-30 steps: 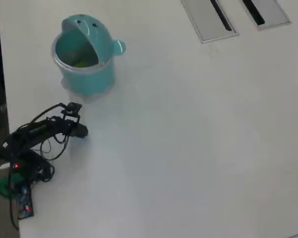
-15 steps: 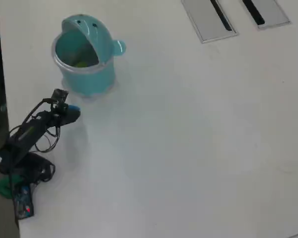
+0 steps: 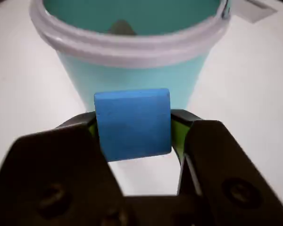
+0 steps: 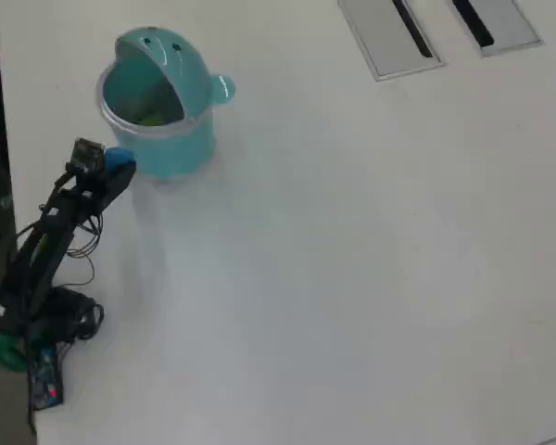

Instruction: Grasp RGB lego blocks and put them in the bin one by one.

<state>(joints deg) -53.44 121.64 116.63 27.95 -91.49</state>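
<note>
Blue block pinched at the bin's side

The black claw point(image 3: 132, 129) clamps the small blue plastic cube point(image 3: 132, 123) between its jaws, just beside the round teal plastic bin's point(image 3: 132, 70) outer wall.

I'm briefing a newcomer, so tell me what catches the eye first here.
The blue block fills the wrist view, clamped in the gripper just short of the teal bin. In the overhead view the bin sits at top left with something yellowish green inside; two grey slotted panels lie along the top edge.
</note>
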